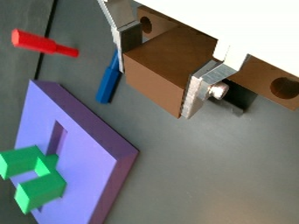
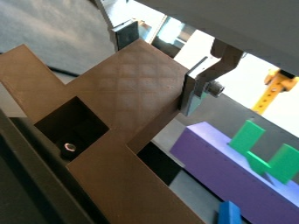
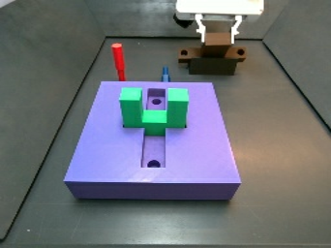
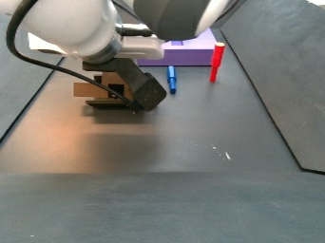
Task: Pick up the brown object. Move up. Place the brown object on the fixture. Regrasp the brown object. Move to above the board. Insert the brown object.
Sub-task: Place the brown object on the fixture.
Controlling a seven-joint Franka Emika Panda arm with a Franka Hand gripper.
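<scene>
At the far end of the floor, behind the board [image 3: 155, 145], I have the tool [image 3: 220, 39] down over the fixture [image 3: 215, 65]. Its silver fingers [image 1: 208, 80] are closed against the sides of the brown object [image 1: 163, 70], which sits at the fixture. I judge this is the regrasp, taking a squarer hold for insertion. A red peg [image 3: 118, 60] stands well clear.

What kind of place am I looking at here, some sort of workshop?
Probably a robot test bench, not a workshop. A dark walled table holds only a few practice pieces: a purple board with a green block and red and blue pegs. The arm's gripper holds a brown object at the fixture.
</scene>
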